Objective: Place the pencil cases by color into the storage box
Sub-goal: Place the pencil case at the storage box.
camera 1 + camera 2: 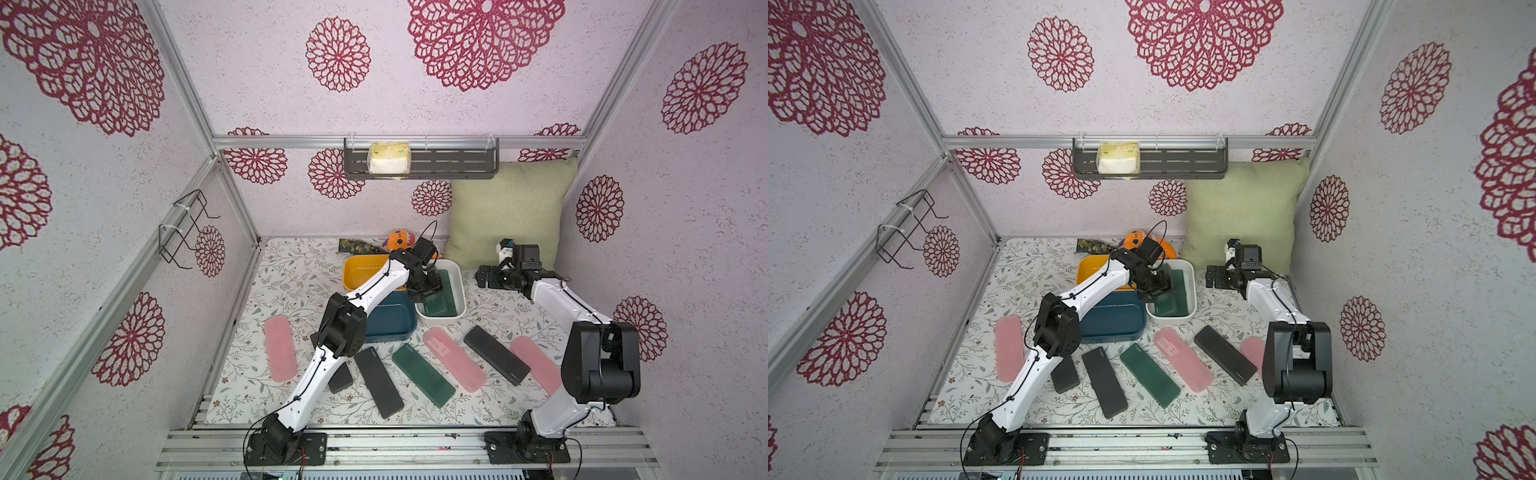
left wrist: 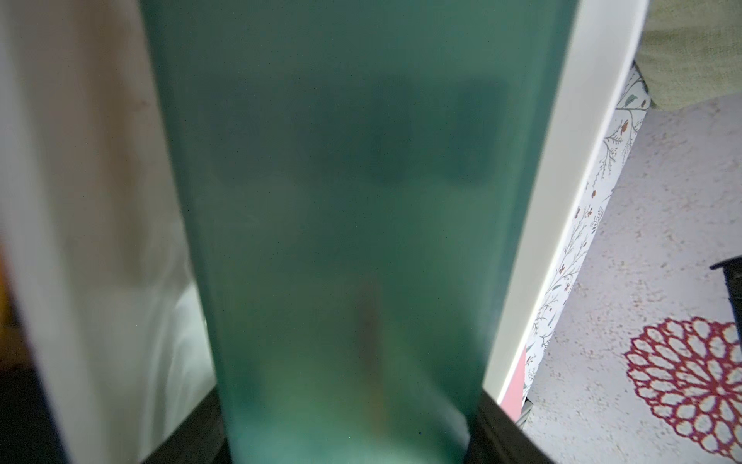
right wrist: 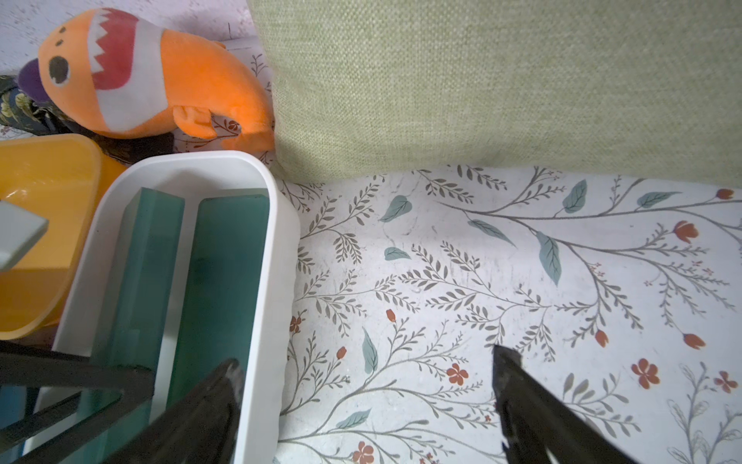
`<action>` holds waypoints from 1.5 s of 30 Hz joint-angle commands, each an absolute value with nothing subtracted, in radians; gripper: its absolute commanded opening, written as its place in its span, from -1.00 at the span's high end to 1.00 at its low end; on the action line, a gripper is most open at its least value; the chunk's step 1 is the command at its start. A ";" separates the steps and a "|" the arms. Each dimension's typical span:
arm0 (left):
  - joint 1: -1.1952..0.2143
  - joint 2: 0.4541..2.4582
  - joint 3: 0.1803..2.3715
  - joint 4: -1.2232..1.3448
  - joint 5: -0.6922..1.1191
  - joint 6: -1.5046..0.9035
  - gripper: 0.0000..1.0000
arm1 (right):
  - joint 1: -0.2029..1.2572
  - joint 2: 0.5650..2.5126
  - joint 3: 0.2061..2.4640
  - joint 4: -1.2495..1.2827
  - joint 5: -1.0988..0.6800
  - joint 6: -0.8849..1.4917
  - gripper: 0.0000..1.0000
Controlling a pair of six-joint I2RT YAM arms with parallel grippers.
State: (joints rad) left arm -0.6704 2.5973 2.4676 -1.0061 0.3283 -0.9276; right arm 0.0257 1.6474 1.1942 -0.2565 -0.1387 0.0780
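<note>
Inside white tub (image 1: 462, 291), left gripper (image 1: 429, 294) is pinching dark green pencil case (image 2: 341, 201) on edge, risking jamming against neighbouring green case (image 3: 229, 261); right gripper (image 3: 367, 361) is hovering spread.

A blurred dark green pencil case (image 2: 345, 201) fills the centre of the frame and lies lengthwise inside a white tub (image 2: 562, 193). The left gripper (image 2: 347, 446) holds its near end, with black fingers (image 2: 496, 434) at both edges. Beyond the tub rim appear a floral table cover (image 2: 602, 180), a pale green cushion (image 2: 690, 52) and a pink sliver (image 2: 518, 379).
</note>
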 commanded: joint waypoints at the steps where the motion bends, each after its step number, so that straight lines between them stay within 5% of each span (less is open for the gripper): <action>1: -0.658 2.633 2.487 -1.017 0.319 -0.935 -0.20 | 0.017 1.645 1.198 -0.233 -0.162 0.068 -0.98; 22: -0.655 2.634 2.519 -1.016 0.321 -0.934 -0.97 | 0.008 1.651 1.201 -0.230 -0.173 0.069 -0.98; 45: -0.641 2.637 2.542 -0.877 0.313 -0.905 -0.95 | 0.006 1.646 1.194 -0.231 -0.188 0.072 -0.98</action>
